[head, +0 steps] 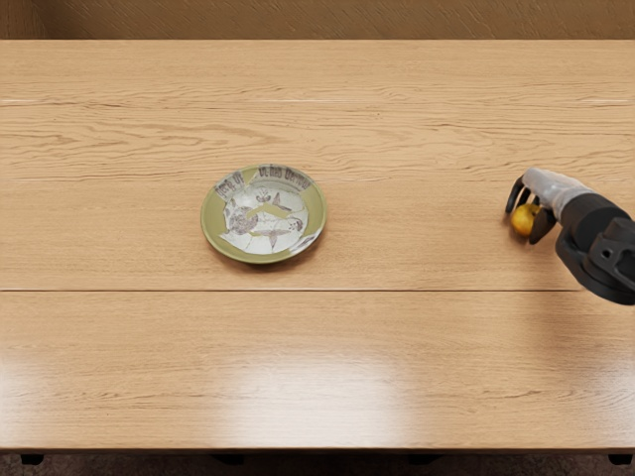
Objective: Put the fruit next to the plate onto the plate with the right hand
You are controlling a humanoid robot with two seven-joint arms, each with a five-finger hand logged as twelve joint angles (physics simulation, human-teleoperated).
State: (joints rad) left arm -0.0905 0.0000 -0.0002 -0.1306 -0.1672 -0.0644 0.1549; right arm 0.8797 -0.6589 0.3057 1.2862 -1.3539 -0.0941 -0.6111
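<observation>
Fruit [523, 219]: small, round, yellow, smooth skin; no long axis to speak of. It was seen at the far right of the table [317, 347], well apart from the plate [209, 221] and enclosed by the right hand [537, 198]. Dark fingers [542, 227] were curled round it on both sides, so it was apparently gripped. Whether it was lifted off the wood couldn't be told. Plate lay toward pic's left of the hand at approx the same depth, so a mostly sideways carry was judged needed. Plate: round, shallow, olive-green glazed rim, pale printed centre. Table: light wood, grain visible, glossy near the front edge. Left arm wasn't in view.
</observation>
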